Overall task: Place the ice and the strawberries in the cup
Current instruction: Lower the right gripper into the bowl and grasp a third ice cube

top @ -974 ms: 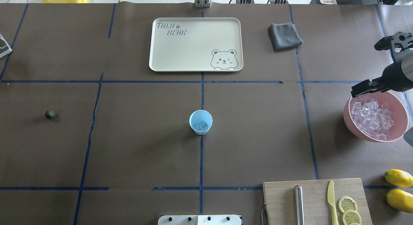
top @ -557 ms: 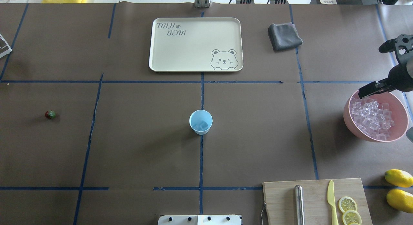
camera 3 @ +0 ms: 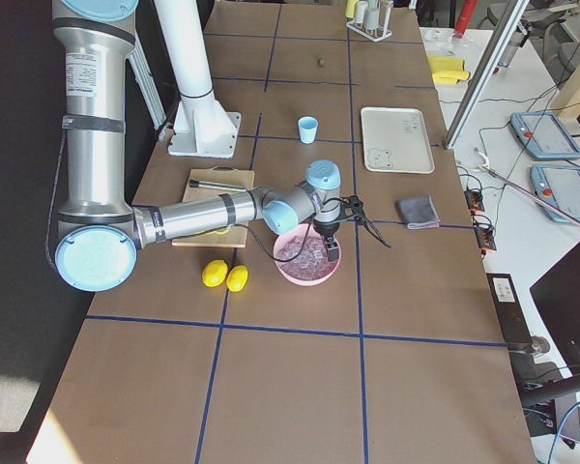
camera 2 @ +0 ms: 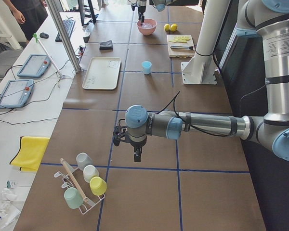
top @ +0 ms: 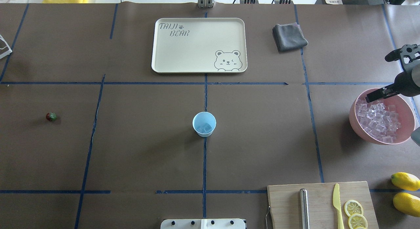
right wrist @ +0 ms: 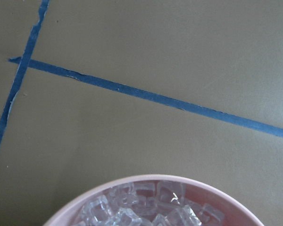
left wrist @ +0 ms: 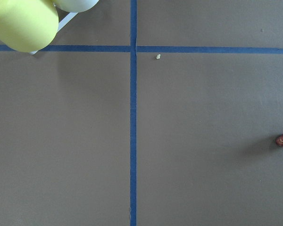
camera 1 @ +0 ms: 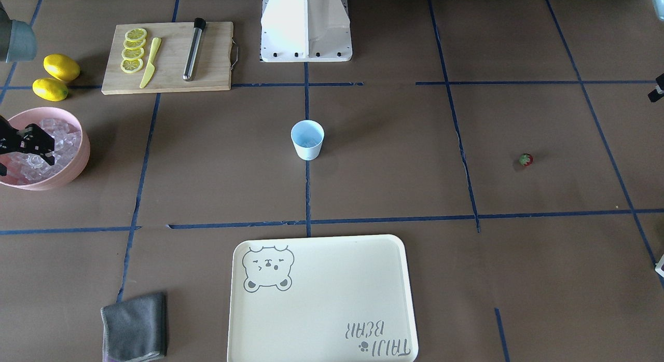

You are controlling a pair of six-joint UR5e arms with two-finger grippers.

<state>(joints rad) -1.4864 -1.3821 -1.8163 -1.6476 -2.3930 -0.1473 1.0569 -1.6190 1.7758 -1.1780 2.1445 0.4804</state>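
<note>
Cup (top: 204, 124) upright mid-desk (top: 262, 140), a few pcs of ice (top: 206, 128) in its bottom. Strawberry (top: 51, 116) on bare desk well off to cup's left (robot's), not in cup. Pink bowl (top: 356, 119), heaped w/ more ice, far to cup's right. Right claw (top: 368, 98) hangs over bowl's rim, side away from robot; spread or pressed together, can't tell. Left claw (camera 2: 137, 158) points down above desk, beyond strawberry from cup; state can't tell either.

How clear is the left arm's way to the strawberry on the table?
Probably clear, so yes. The strawberry lies alone on bare table, and the left gripper hangs above that same end. Its wrist view catches the berry at the picture's edge, with nothing standing between.
</note>
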